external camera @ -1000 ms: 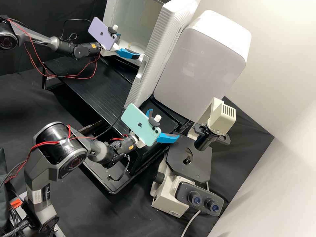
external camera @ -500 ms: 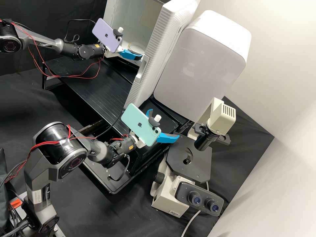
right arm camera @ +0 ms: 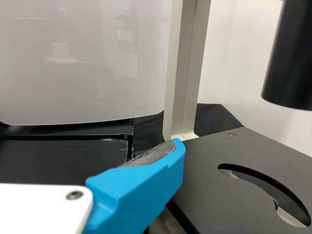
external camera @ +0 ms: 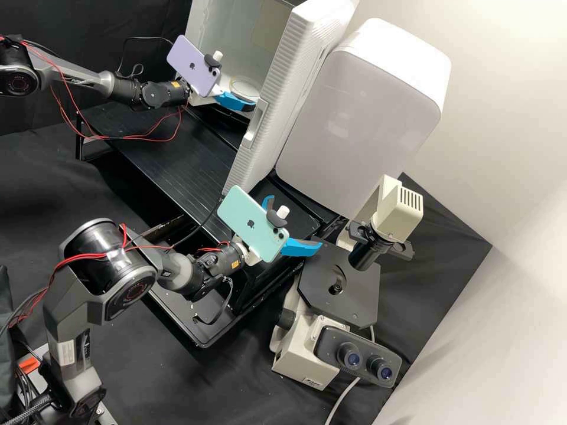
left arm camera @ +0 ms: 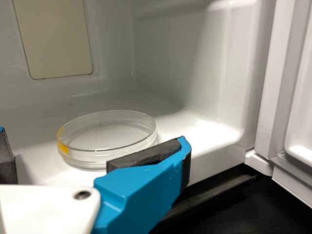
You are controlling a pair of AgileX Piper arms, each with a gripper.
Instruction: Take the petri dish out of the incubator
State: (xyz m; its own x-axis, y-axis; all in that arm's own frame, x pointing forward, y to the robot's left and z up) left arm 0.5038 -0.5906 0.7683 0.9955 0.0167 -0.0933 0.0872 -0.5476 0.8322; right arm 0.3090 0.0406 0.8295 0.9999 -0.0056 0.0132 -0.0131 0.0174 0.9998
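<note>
Black cloth [external camera: 118, 366] covers the bench, with a pale wall behind.

- Black ribbed platform [external camera: 177, 159] – raised on the cloth; its bare top runs up to the incubator's front.
- White box incubator [external camera: 227, 35] – chamber open. The ribbed white door [external camera: 283, 100] is swung out and stands edge-on just beside the opening. Inside, a beige panel [left arm camera: 53, 39] is set in the back wall.
- Clear round petri dish with a yellow tag on its rim [left arm camera: 107, 139] – flat on the white chamber floor, near the front lip. There is bare floor between it and the side and back walls, and open space above it. It shows in the high view [external camera: 245, 87] just inside the opening.
- Left gripper [left arm camera: 92, 146] – at the chamber mouth [external camera: 236, 100], fingers spread wide. One blue finger [left arm camera: 146, 180] crosses in front of the dish's near rim. Whether it touches the dish cannot be told.
- Right gripper [external camera: 295, 233] – low, between the platform's end and the microscope, fingers wide apart and holding nothing. One finger [right arm camera: 146, 190] hangs just over the stage's edge.
- Cream microscope with a black stage [external camera: 339, 289] – beside a large white rounded housing [external camera: 360, 118], well apart from the dish.
</note>
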